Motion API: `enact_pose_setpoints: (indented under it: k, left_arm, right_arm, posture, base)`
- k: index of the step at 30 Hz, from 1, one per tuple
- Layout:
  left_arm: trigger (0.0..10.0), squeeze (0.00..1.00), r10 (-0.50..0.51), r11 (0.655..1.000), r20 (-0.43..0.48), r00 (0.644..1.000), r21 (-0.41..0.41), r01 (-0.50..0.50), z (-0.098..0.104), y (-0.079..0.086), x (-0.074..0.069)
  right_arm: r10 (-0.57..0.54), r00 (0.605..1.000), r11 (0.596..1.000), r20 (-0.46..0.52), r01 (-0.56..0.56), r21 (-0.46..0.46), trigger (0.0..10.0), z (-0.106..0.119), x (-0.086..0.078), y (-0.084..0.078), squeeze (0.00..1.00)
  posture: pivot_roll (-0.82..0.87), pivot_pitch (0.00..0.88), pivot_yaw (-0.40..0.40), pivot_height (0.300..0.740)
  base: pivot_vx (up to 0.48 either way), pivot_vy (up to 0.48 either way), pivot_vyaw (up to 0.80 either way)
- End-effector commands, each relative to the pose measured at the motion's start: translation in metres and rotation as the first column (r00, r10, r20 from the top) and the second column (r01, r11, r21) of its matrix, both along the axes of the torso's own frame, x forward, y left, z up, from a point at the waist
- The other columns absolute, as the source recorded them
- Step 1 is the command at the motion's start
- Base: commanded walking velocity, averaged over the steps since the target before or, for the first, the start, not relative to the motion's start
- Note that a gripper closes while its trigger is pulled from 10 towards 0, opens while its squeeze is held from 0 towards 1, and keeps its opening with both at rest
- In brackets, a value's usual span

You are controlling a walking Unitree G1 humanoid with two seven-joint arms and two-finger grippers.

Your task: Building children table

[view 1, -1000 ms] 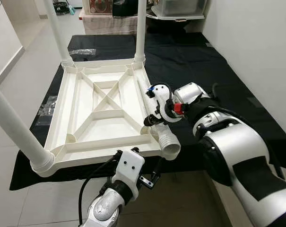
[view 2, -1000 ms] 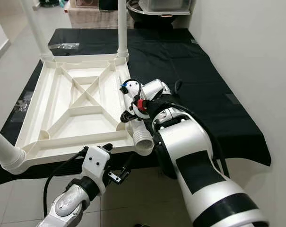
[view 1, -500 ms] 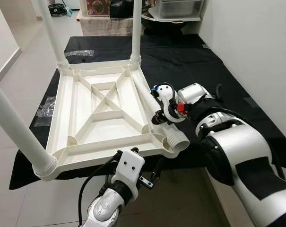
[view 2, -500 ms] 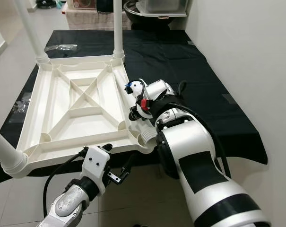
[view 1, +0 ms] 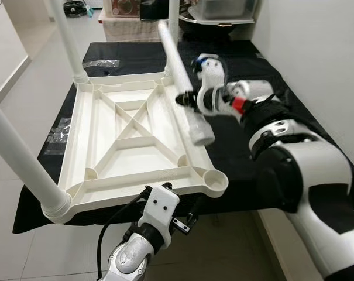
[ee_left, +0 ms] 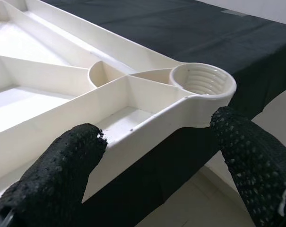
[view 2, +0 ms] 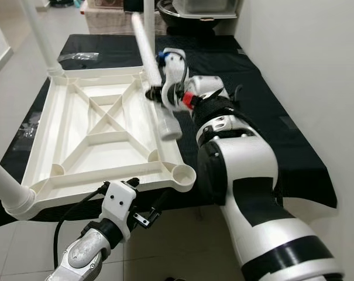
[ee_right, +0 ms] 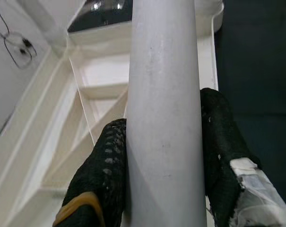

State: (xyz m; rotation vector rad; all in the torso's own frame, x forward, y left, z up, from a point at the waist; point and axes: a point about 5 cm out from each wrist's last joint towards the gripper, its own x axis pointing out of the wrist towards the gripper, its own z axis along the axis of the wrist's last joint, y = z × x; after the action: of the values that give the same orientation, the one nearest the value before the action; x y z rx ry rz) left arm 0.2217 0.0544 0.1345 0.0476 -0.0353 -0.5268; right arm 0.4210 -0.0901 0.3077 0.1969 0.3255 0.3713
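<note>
Leg (view 1: 178, 76) tilted, threaded end down

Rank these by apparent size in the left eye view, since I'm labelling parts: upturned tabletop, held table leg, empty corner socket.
1. Upturned tabletop, by far the largest.
2. Table leg, held tilted in the right pincer.
3. Empty corner socket, smallest, though nearest the camera.

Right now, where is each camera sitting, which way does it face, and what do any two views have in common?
Left eye view: head, forward and down at the upturned tabletop; both arms show, right gripper lifting the table leg.
Right eye view: same head, same scene.
Left wrist view: along the left gripper, open, at the empty corner socket.
Right wrist view: along fingers clamping the leg.
Shared: both eye views and the left wrist view see the socket.
</note>
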Motion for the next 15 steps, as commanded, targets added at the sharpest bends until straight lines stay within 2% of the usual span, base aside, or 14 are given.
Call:
enact_pose_setpoints:
  k: [1,2,4,5,7,8,9,12,13,14,15]
  left_arm:
    - [10.0,0.00,0.015,1.000,-0.017,1.000,-0.015,-0.015,-0.001,0.001,0.001]
    - [10.0,0.00,0.036,0.999,-0.019,0.999,-0.035,-0.037,0.001,0.003,0.003]
    - [10.0,0.00,0.036,0.999,-0.019,0.999,-0.035,-0.037,0.001,0.003,0.003]
    - [10.0,0.00,0.062,0.996,-0.029,0.998,-0.068,-0.064,0.003,0.006,0.007]
    - [10.0,0.00,0.062,0.996,-0.029,0.998,-0.068,-0.064,0.003,0.006,0.007]
    - [10.0,0.00,0.078,0.993,-0.038,0.996,-0.090,-0.081,0.004,0.008,0.009]
    - [10.0,0.00,0.082,0.991,-0.039,0.996,-0.104,-0.086,0.007,0.011,0.013]
    - [10.0,0.00,0.081,0.991,-0.033,0.996,-0.107,-0.084,0.010,0.014,0.016]
    - [10.0,0.00,0.078,0.991,-0.026,0.997,-0.107,-0.081,0.013,0.017,0.019]
    - [10.0,0.00,0.078,0.991,-0.026,0.997,-0.107,-0.081,0.013,0.017,0.019]
    - [10.0,0.00,0.078,0.992,-0.014,0.997,-0.102,-0.079,0.016,0.020,0.022]
  right_arm:
    - [-0.041,0.990,0.995,0.137,0.028,0.098,0.0,0.026,0.003,-0.008,0.00]
    - [-0.061,0.978,0.990,0.200,0.033,0.137,0.0,0.032,0.004,-0.012,0.00]
    - [-0.061,0.978,0.990,0.200,0.033,0.137,0.0,0.032,0.004,-0.012,0.00]
    - [-0.089,0.961,0.983,0.261,0.043,0.178,0.0,0.037,0.005,-0.017,0.00]
    - [-0.089,0.961,0.983,0.261,0.043,0.178,0.0,0.037,0.005,-0.017,0.00]
    - [-0.108,0.950,0.978,0.294,0.049,0.202,0.0,0.040,0.005,-0.020,0.00]
    - [-0.147,0.923,0.967,0.354,0.060,0.246,0.0,0.038,0.005,-0.027,0.00]
    - [-0.172,0.903,0.955,0.394,0.054,0.293,0.0,0.034,0.004,-0.032,0.00]
    - [-0.196,0.884,0.937,0.424,0.041,0.348,0.0,0.030,0.002,-0.035,0.00]
    - [-0.196,0.884,0.937,0.424,0.041,0.348,0.0,0.030,0.002,-0.035,0.00]
    - [-0.209,0.872,0.918,0.443,0.020,0.395,0.0,0.026,-0.001,-0.037,0.00]
  posture:
    - [-0.02,0.098,-0.092,0.740]
    - [-0.01,0.094,-0.095,0.740]
    - [-0.01,0.094,-0.095,0.740]
    - [-0.01,0.086,-0.094,0.740]
    - [-0.01,0.086,-0.094,0.740]
    - [-0.01,0.086,-0.094,0.740]
    - [0.00,0.070,-0.076,0.740]
    - [0.01,0.063,-0.071,0.740]
    - [0.01,0.055,-0.063,0.740]
    - [0.01,0.055,-0.063,0.740]
    - [0.01,0.054,-0.062,0.740]
  base:
    - [0.000,0.000,0.00]
    - [0.000,0.000,0.00]
    - [0.000,0.000,0.00]
    - [0.000,0.000,0.00]
    - [0.000,0.000,0.00]
    - [0.000,0.000,0.00]
    - [0.000,0.000,0.00]
    - [0.000,0.000,0.00]
    - [0.000,0.000,0.00]
    - [0.000,0.000,0.00]
    - [0.000,0.000,0.00]
